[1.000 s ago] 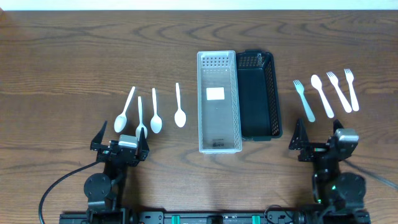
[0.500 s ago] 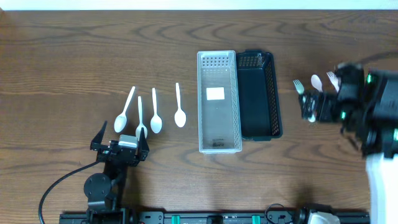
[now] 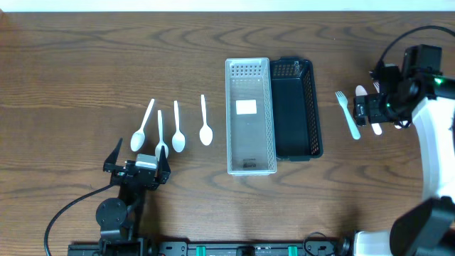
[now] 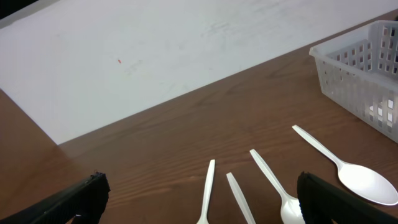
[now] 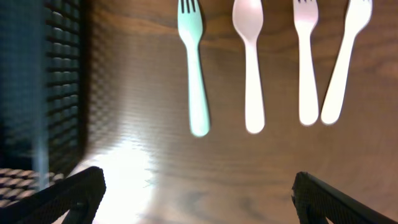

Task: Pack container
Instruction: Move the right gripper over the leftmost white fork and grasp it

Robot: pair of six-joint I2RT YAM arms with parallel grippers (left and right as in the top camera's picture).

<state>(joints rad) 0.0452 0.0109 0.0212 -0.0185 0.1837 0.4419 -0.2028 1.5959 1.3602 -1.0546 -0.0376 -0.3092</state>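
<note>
You are at the first pick of the packing job, as I judge it: both containers look bare and every piece of cutlery lies on the table (image 3: 85,57). The clear tray (image 3: 229,121) in the middle of the overhead frame holds only a white label (image 3: 246,107) on its floor, and the black basket (image 3: 318,121) touching its right side shows nothing inside. Your right tool (image 3: 371,108) hangs over the row of cutlery at the right of the frame, jaws spread wide and holding nothing. Its wrist view shows the teal fork (image 5: 194,74), a white spoon (image 5: 250,68), a white fork (image 5: 307,68) and one more white piece (image 5: 343,68) lying side by side, apart, across the top. The next move calls for settling on one piece; the teal fork is nearest the basket. Line the jaws across its handle and lower until they straddle it, since a thin flat handle will likely be awkward to pinch. Your left tool (image 3: 139,160) sits raised at the lower left, likewise released and empty, with four white spoons (image 3: 178,143) just ahead.
</note>
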